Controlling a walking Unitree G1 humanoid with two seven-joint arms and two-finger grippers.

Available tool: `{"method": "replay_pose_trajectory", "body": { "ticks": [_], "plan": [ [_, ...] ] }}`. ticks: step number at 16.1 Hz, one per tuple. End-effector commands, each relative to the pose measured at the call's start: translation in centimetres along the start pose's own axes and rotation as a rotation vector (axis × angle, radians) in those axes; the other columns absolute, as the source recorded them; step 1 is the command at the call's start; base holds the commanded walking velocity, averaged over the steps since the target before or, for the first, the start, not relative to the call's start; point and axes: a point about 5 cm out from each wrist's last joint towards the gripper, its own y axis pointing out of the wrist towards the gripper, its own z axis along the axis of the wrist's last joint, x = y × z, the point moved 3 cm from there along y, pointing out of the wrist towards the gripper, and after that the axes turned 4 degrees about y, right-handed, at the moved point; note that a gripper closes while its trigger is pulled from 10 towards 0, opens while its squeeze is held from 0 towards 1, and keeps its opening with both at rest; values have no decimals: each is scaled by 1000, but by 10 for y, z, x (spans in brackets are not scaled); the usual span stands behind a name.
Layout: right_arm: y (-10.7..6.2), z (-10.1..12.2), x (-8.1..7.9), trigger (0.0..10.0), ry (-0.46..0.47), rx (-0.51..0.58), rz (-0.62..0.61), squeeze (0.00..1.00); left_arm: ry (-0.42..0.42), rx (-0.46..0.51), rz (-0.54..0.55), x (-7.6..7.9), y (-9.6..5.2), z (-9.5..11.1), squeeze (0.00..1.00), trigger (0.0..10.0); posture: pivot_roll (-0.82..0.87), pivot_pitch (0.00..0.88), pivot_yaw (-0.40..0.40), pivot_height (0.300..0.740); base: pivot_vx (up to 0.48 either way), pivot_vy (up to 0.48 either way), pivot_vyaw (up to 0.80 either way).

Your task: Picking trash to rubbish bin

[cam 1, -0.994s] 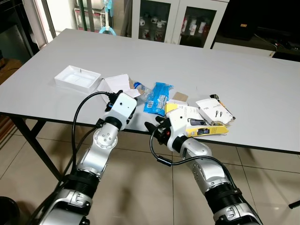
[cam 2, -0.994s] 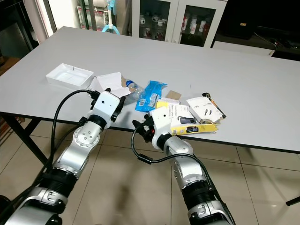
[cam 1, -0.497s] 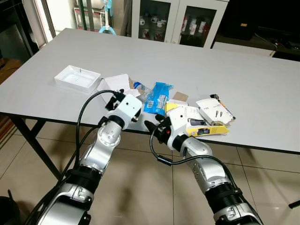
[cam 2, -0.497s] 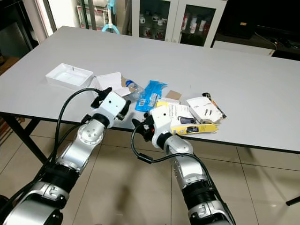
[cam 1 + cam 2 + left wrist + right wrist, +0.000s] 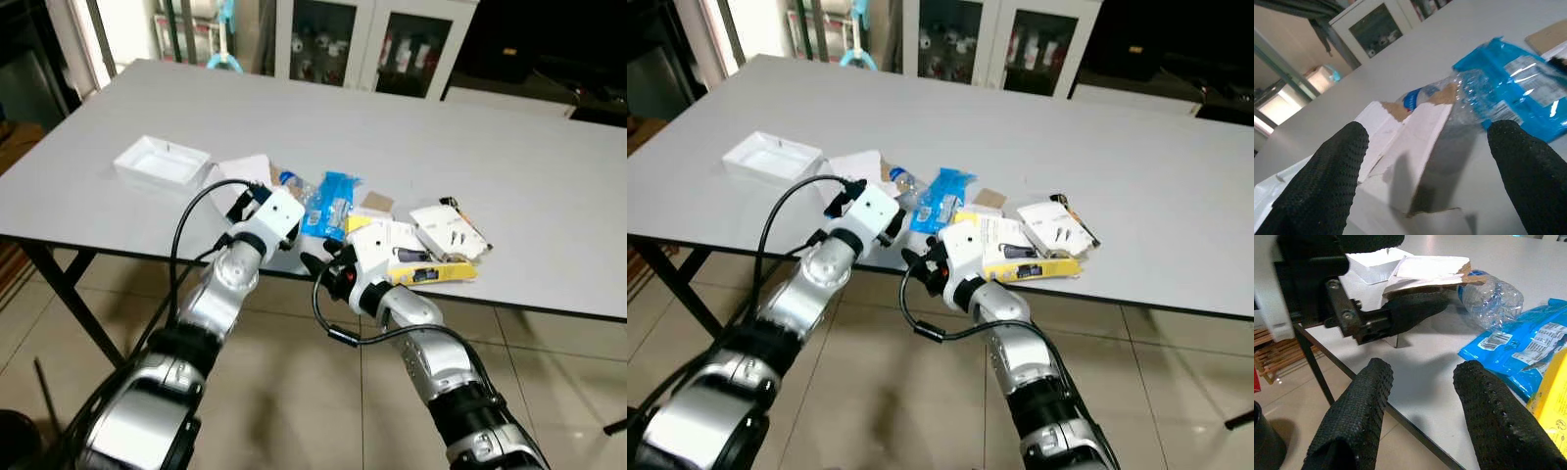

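Bottle (image 5: 1469,95) partly behind torn cardboard (image 5: 1415,142), blue packet (image 5: 1518,93) cut off by the wrist view's edge, cabinet (image 5: 353,44) contents too small to tell, yellow box (image 5: 1550,406) cut off at the corner.

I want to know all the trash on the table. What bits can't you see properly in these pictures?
- Torn white cardboard: its far side is hidden, and the left gripper cuts it off in the left wrist view.
- Crushed clear bottle: half tucked behind the cardboard.
- Yellow package: print too small to read.
- Blue wrapper: the label is too small to read in the right eye view.
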Motion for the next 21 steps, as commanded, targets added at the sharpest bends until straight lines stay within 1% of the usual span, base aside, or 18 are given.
{"method": "replay_pose_trajectory", "body": {
  "ticks": [1,3,4,8,11,12,13,14,21],
  "plan": [
    [-3,3,3,10000,-10,3,-3,0,13,-1,15,-3,3,4,0,10000,17,17,-93,740,0,0,0],
    [-3,3,3,10000,-9,5,-3,0,32,-33,37,-8,4,-1,0,10000,12,16,-91,740,0,0,0],
    [-3,3,3,10000,-9,3,-3,0,58,-68,58,-11,5,-8,0,10000,13,17,-92,740,0,0,0],
    [-3,3,2,10000,-5,6,-1,0,61,-114,85,-13,5,-17,0,10000,9,20,-89,740,0,0,0],
    [-4,2,1,10000,-1,9,-2,0,60,-120,91,-10,6,-17,0,10000,0,19,-85,740,0,0,0],
    [-4,2,1,10000,0,10,-2,0,60,-119,92,-10,6,-16,0,4431,-1,19,-84,740,0,0,0],
    [-4,2,1,10000,1,9,-4,0,58,-118,93,-9,7,-16,0,4431,-2,18,-84,740,0,0,0],
    [-5,2,1,10000,2,9,-5,0,59,-111,88,-7,6,-15,0,0,-5,18,-83,740,0,0,0],
    [-5,0,2,10000,-3,6,-9,0,62,-100,72,4,4,-17,0,0,-9,0,-78,740,0,0,0]
  ]
}}
